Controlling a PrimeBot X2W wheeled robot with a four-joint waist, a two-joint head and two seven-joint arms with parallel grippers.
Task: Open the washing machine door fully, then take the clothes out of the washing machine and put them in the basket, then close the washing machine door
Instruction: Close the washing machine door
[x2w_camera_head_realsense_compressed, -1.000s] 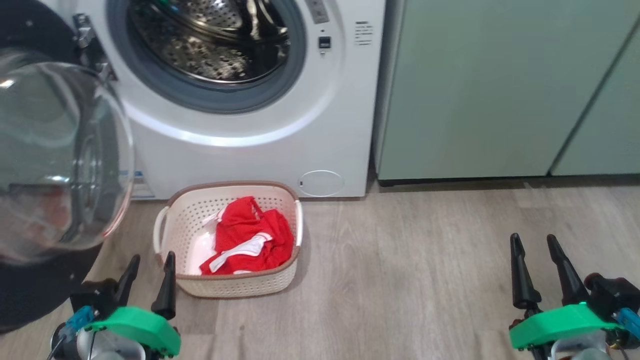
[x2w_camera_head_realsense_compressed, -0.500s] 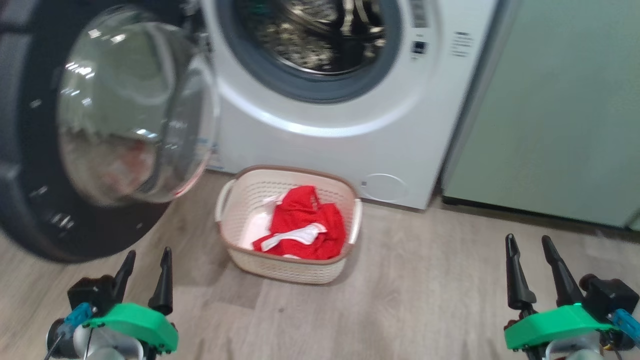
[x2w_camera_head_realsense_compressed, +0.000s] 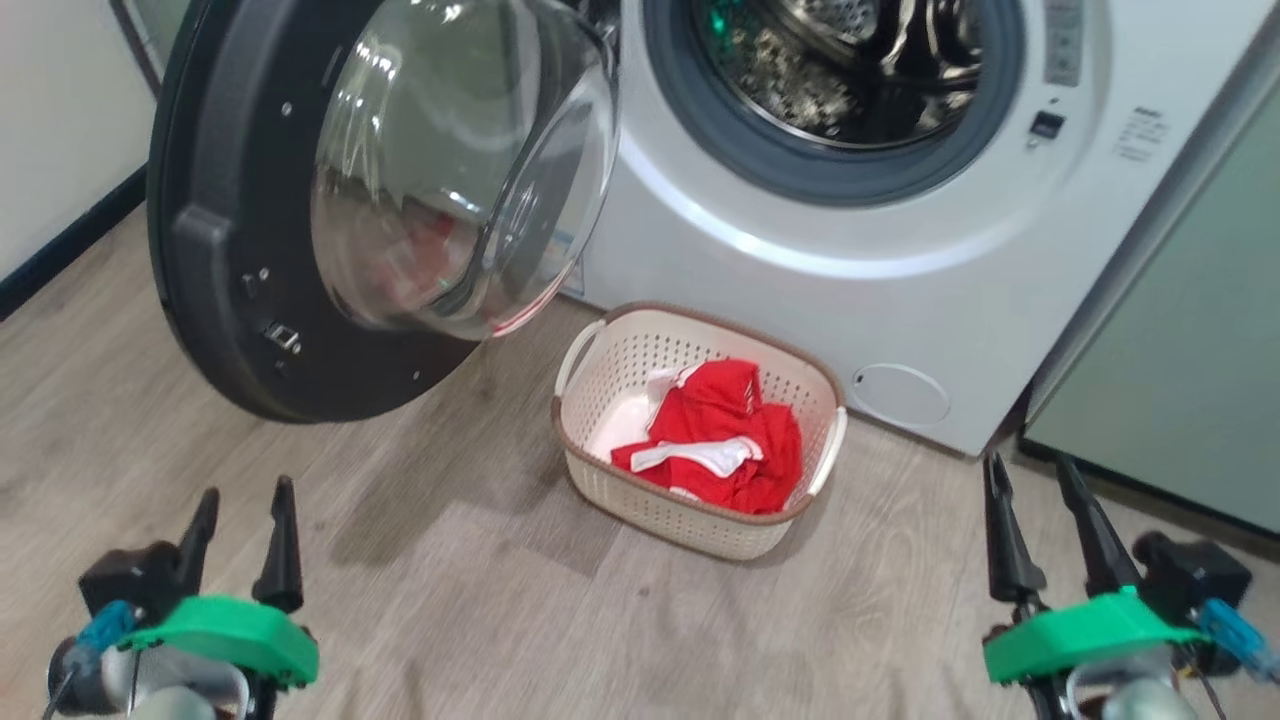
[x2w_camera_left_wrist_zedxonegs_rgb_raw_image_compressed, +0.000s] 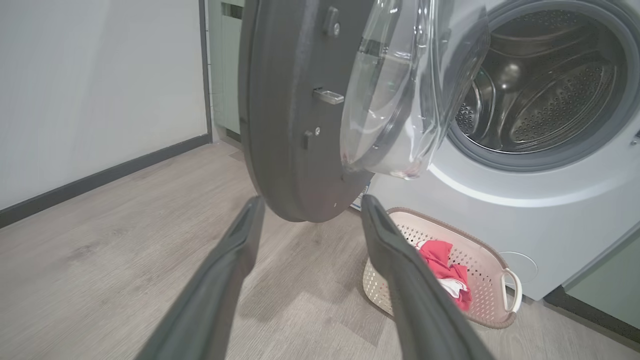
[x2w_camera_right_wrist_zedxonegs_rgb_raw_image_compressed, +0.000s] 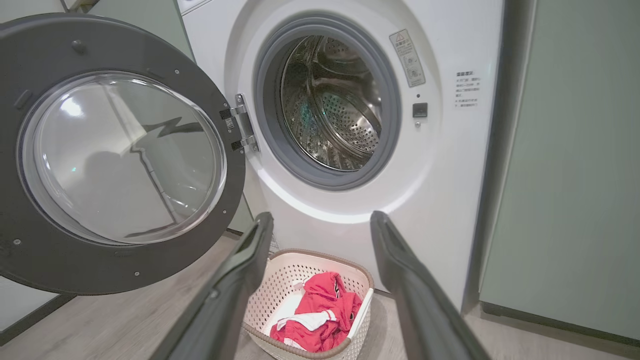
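Your left gripper (x2w_camera_head_realsense_compressed: 247, 492) sits at the lower left of the head view, its two fingers spread apart and holding nothing, over the wood floor (x2w_camera_head_realsense_compressed: 450, 600). Your right gripper (x2w_camera_head_realsense_compressed: 1028, 462) sits at the lower right, also spread and empty. Both are well apart from the basket (x2w_camera_head_realsense_compressed: 680, 510), which stands on the floor just in front of the washing machine (x2w_camera_head_realsense_compressed: 800, 260), below its round opening. The red clothes (x2w_camera_head_realsense_compressed: 735, 440) lie bunched inside the basket, toward its right side, with a strip of white trim on top. The washing machine door (x2w_camera_head_realsense_compressed: 215, 250) is swung open to the left on its hinge, its glass bowl bulging toward the basket. In the left wrist view the door's black rim hangs beyond that gripper's fingertips. The steel drum (x2w_camera_head_realsense_compressed: 850, 80) is open to view. A pale green cabinet (x2w_camera_head_realsense_compressed: 1180, 400) stands just right of the machine.
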